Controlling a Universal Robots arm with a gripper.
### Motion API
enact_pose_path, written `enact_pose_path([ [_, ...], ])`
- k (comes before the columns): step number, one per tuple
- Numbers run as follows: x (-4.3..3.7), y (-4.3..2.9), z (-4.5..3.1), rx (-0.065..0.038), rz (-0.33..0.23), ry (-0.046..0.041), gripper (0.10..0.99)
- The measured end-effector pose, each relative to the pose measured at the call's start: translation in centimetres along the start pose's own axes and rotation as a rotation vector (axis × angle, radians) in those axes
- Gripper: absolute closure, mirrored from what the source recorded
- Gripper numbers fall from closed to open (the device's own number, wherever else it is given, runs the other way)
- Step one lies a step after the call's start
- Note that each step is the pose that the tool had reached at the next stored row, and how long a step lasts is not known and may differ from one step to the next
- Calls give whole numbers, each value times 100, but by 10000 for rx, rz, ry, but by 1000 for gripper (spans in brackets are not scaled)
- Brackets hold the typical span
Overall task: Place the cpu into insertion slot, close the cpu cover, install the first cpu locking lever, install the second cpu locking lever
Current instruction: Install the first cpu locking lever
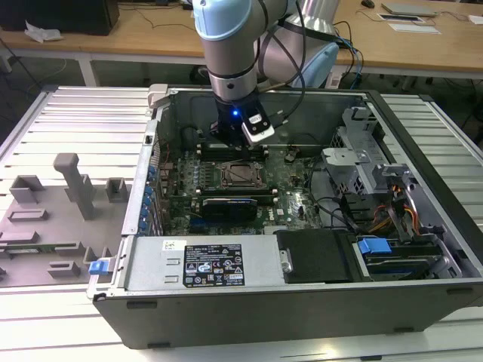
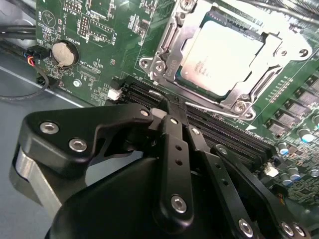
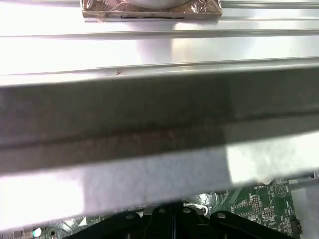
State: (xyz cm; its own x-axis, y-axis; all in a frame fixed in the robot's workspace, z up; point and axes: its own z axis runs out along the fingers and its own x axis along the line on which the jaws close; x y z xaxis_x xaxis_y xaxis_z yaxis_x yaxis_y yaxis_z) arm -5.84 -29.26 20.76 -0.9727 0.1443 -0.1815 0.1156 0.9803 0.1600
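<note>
Cpu (image 2: 219,52) already sits in the slot (image 2: 164,42) under the cover (image 2: 175,35); my jaws (image 2: 169,107) are pinched shut on nothing just beside it, so any drift could clip the RAM slots (image 2: 219,127).

A robotics lab or workshop: an opened computer case (image 1: 302,226) lies on a ribbed metal counter (image 1: 68,128), grey fixtures (image 1: 72,185) at nine o'clock, wooden desks (image 1: 423,45) at twelve.

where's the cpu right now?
The cpu sits in the insertion slot under the closed cpu cover, mid-motherboard in the exterior view, just in front of the gripper.
</note>
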Motion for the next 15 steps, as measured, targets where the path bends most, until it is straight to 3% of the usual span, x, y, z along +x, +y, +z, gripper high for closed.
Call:
enact_pose_path([
  [15,17,-1,76,148,690,-114,980],
])
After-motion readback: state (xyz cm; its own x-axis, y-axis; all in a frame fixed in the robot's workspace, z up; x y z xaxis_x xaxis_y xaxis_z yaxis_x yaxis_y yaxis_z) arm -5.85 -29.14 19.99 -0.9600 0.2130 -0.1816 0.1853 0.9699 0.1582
